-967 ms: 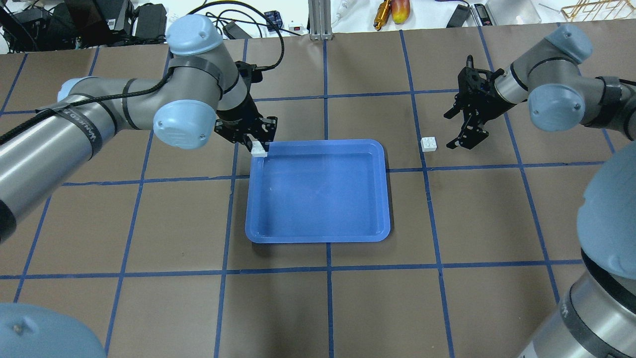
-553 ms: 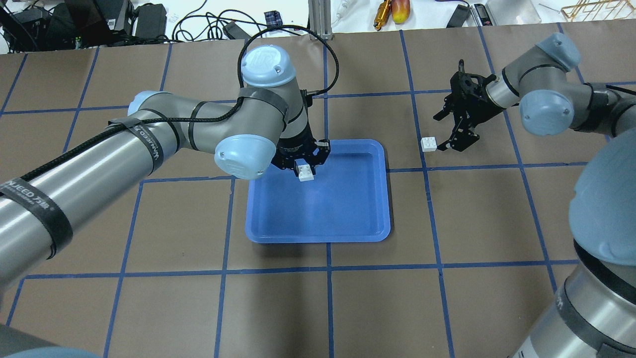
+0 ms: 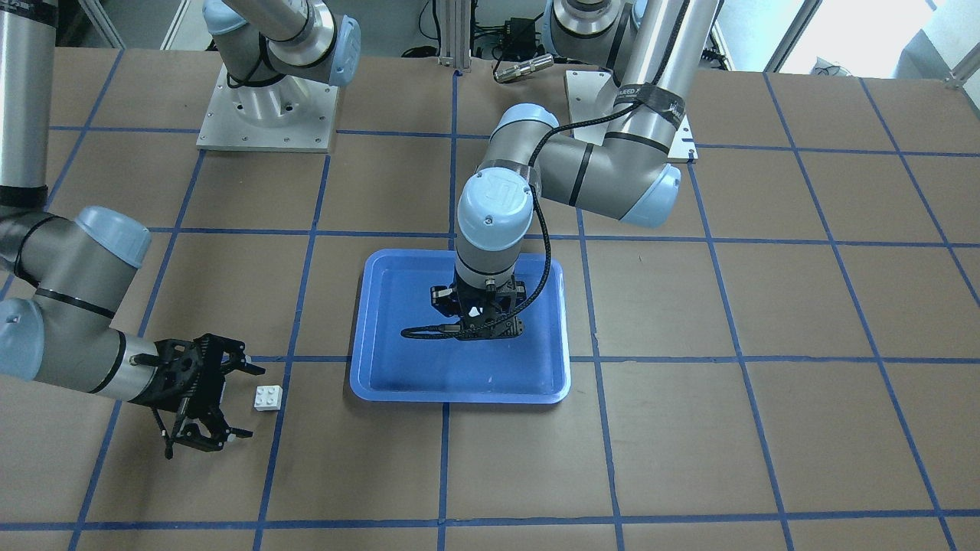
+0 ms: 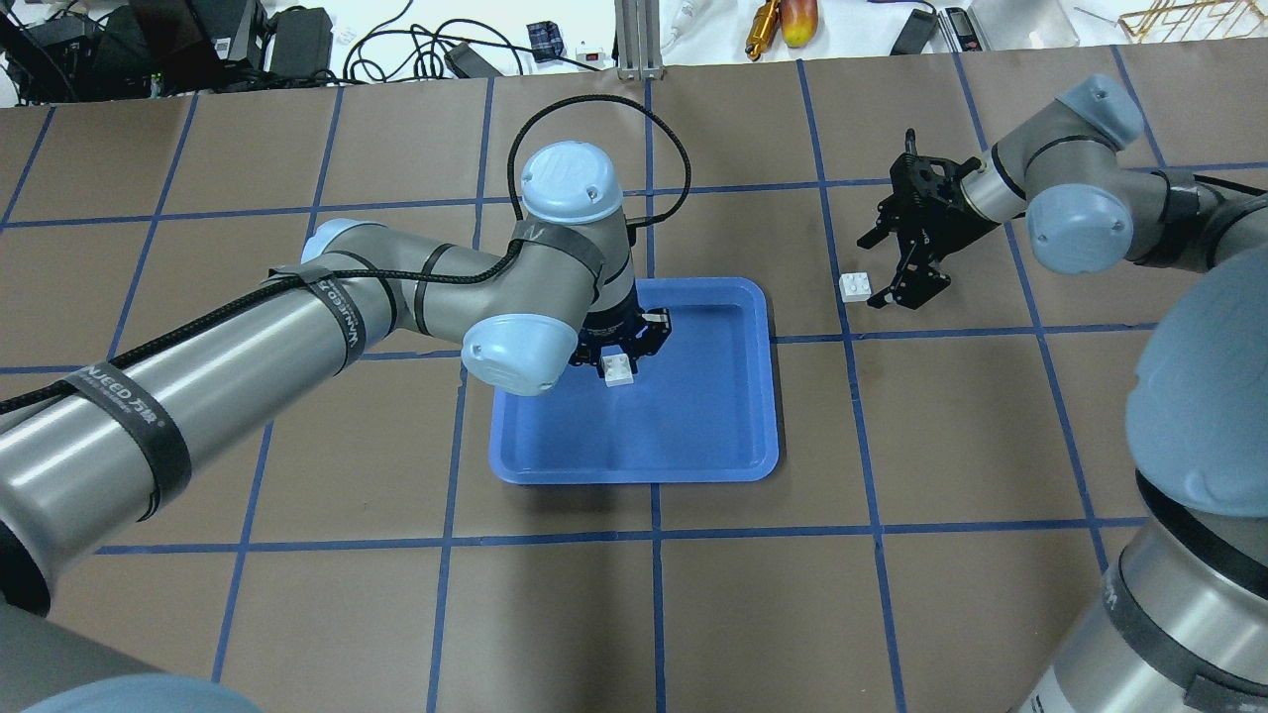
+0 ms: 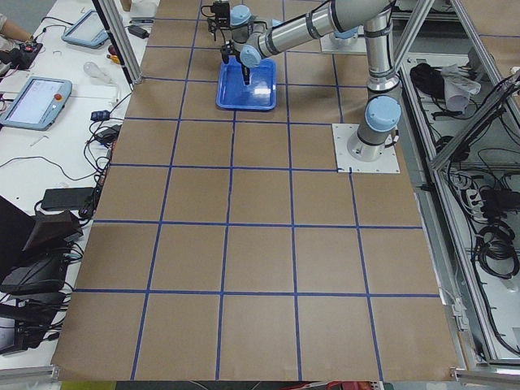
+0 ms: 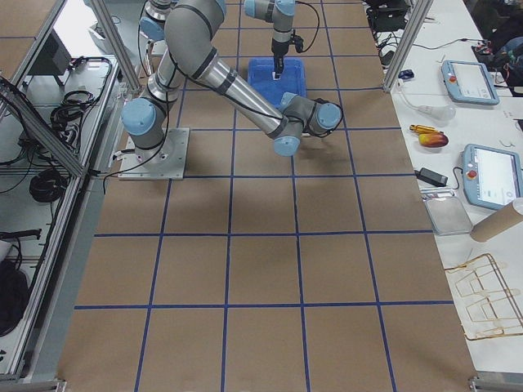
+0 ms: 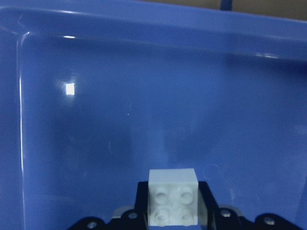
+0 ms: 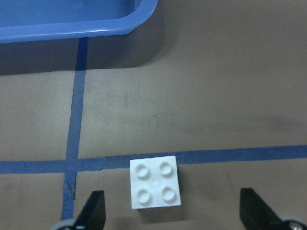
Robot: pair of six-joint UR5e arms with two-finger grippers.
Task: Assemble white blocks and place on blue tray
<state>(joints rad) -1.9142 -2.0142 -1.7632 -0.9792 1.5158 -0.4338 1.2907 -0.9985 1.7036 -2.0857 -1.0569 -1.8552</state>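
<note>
My left gripper [image 4: 620, 362] is shut on a white block [image 4: 618, 368] and holds it over the blue tray [image 4: 733, 456]. The left wrist view shows this block [image 7: 172, 196] between the fingers, studs facing the camera, above the tray floor [image 7: 144, 105]. In the front view the left gripper [image 3: 479, 315] hangs over the tray [image 3: 383, 383]. A second white block [image 4: 855, 287] lies on the table right of the tray in the top view, and also shows in the front view [image 3: 269, 398] and the right wrist view [image 8: 155, 188]. My right gripper [image 4: 892, 277] is open just beside it, fingers apart.
The table is brown paper with a blue tape grid. Cables, tools and boxes lie along the far edge [image 4: 773, 20] beyond the table. The left arm's wrist [image 4: 515, 352] overhangs the tray.
My left gripper carried its white block from the tray's far left corner to over the tray's middle. My right gripper moved left and closer to the loose block.
</note>
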